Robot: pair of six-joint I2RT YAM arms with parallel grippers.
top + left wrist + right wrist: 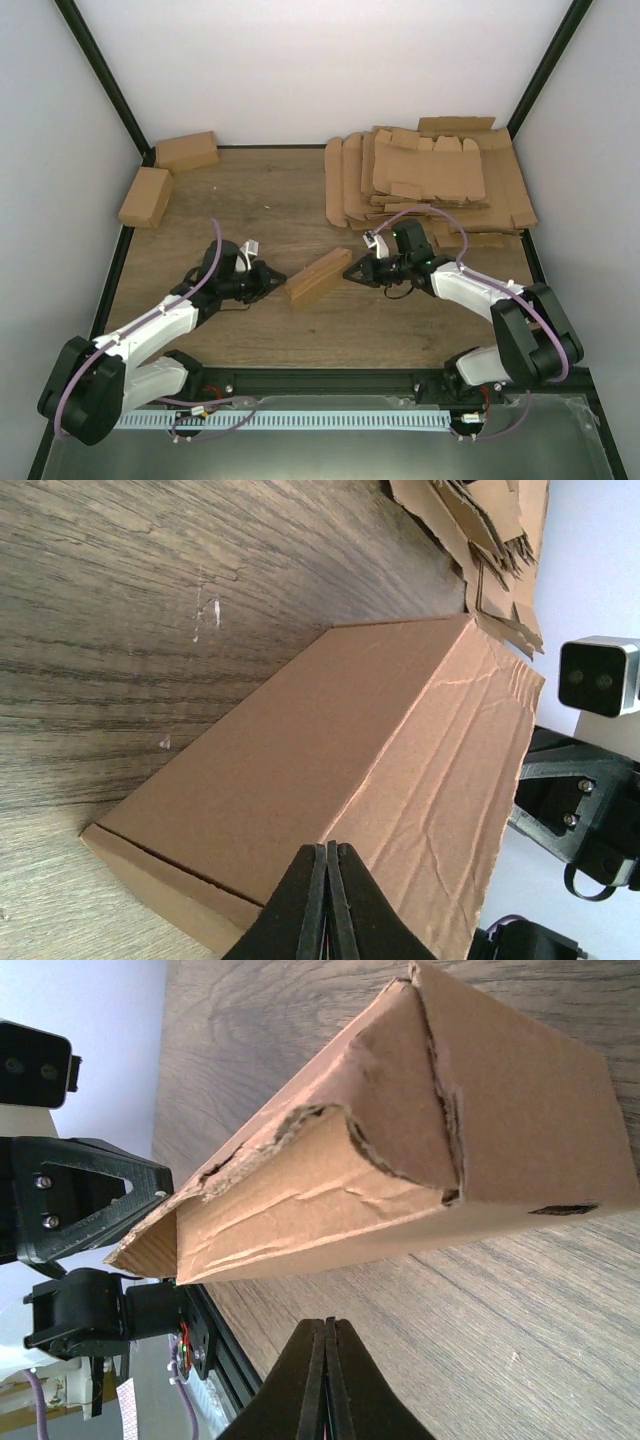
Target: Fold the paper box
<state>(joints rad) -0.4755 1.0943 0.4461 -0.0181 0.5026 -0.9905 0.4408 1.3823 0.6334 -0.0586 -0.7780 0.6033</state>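
The paper box [317,278] lies on the wooden table between my two arms, a brown oblong brick shape set at a slant. In the left wrist view its broad creased face [350,760] fills the middle. My left gripper [331,848] is shut and empty, its tip right at the box's left end [283,279]. My right gripper [326,1322] is also shut on nothing, its tip right at the box's right end [347,275]. That end [430,1150] shows a ragged flap edge and a slightly gaping seam.
Two folded brown boxes [187,151] [146,196] sit at the back left corner. A messy stack of flat cardboard blanks [430,175] covers the back right, just behind the right arm. Black frame posts and white walls bound the table [260,200].
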